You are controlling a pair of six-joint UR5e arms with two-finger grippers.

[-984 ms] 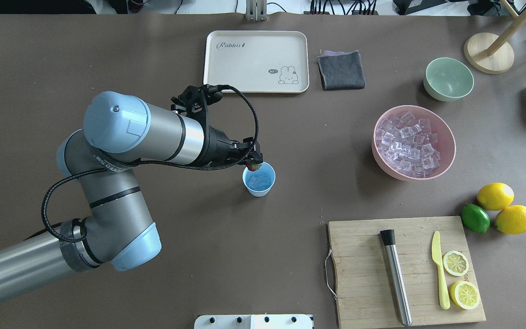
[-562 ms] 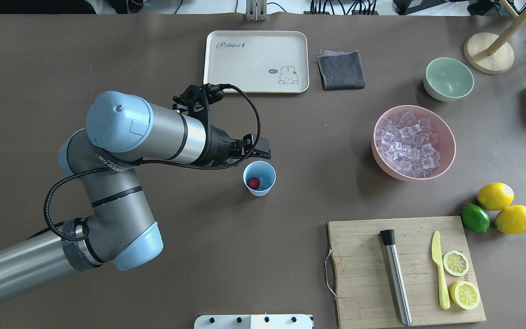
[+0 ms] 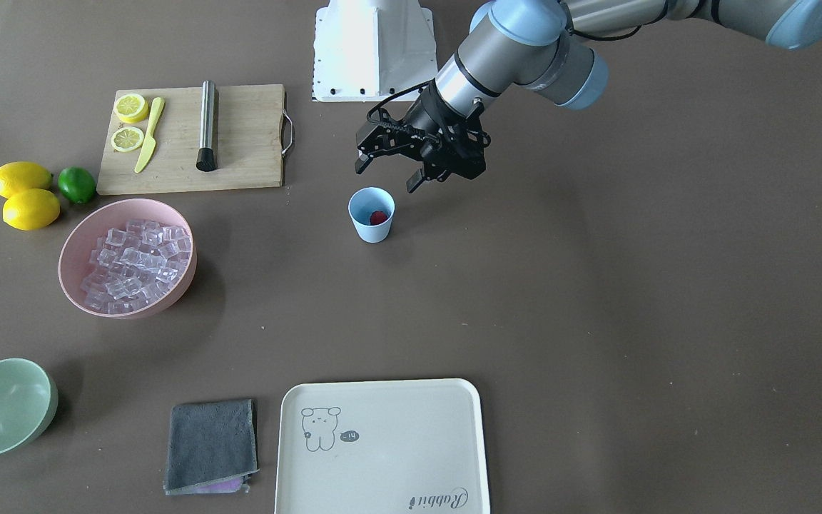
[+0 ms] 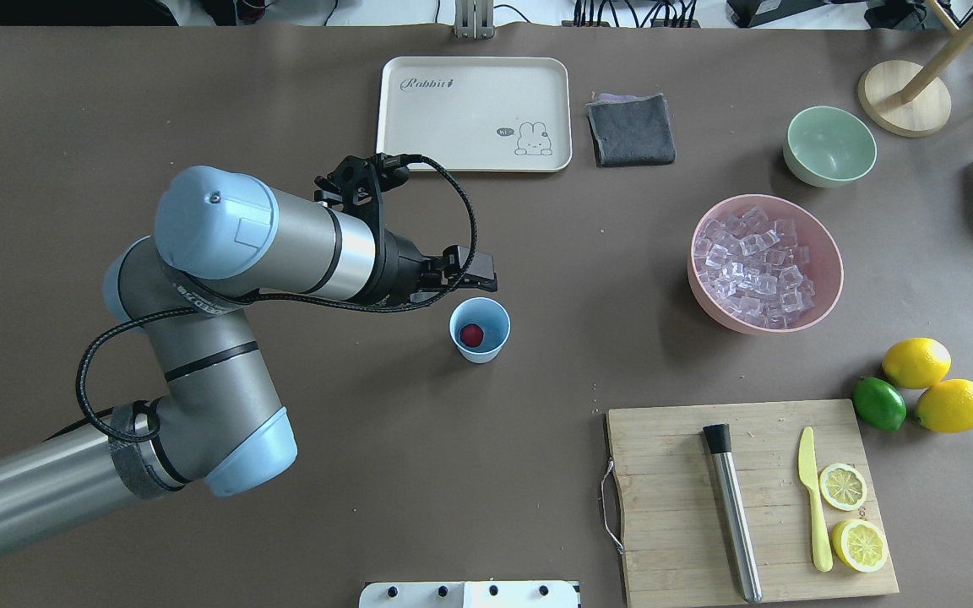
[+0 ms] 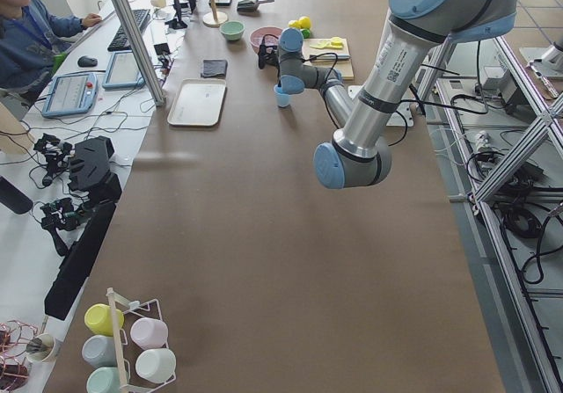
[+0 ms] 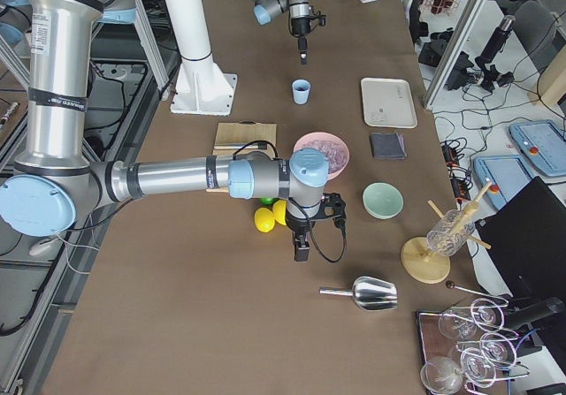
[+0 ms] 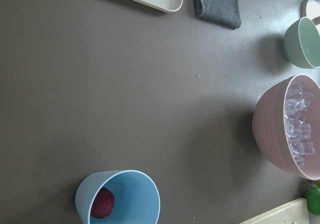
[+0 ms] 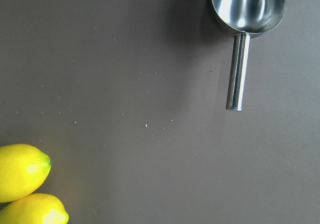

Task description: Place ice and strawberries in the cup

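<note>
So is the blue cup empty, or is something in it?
Not empty: a strawberry lies at the bottom of the upright blue cup, as the left wrist and overhead views show.

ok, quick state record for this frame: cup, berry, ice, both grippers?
cup: upright, strawberry inside
strawberry: lying low in the cup
ice: heaped in the pink bowl; none discernible in the cup
left gripper: open, empty, raised close by the cup
right gripper: between the lemons and the scoop; open or shut cannot be told
remaining: probably the ice
</note>
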